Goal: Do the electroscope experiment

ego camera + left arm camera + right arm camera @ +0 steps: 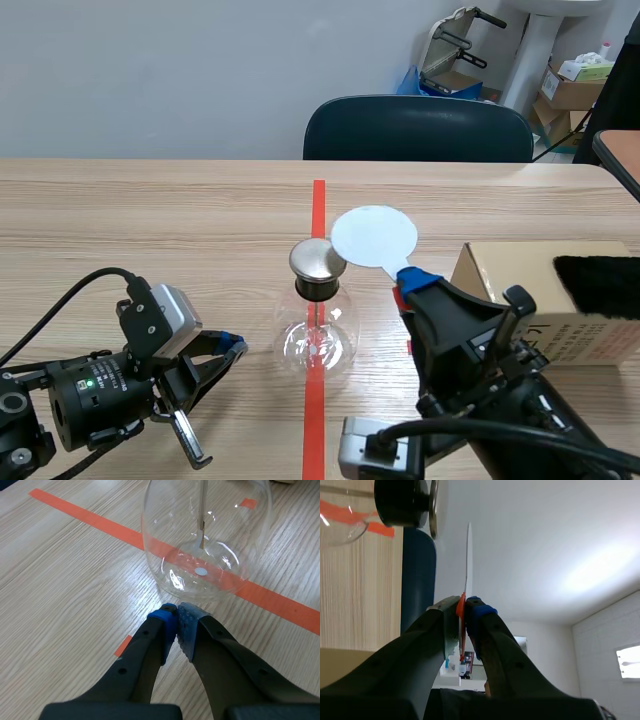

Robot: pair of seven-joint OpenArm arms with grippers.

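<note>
The electroscope [318,325] is a clear glass flask with a black stopper and a round metal cap [316,258], standing on the red tape line. My right gripper [408,283] is shut on the orange handle of a white disc paddle [374,236], whose edge is next to the metal cap. In the right wrist view the paddle [468,560] rises edge-on from between the fingers, beside the cap [433,507]. My left gripper [176,614] rests low on the table, shut on nothing, tips just short of the flask [207,535].
A cardboard box [545,300] lies at the right with a black fur cloth [598,285] on it. A dark chair [418,128] stands behind the table's far edge. Boxes and clutter fill the back right corner.
</note>
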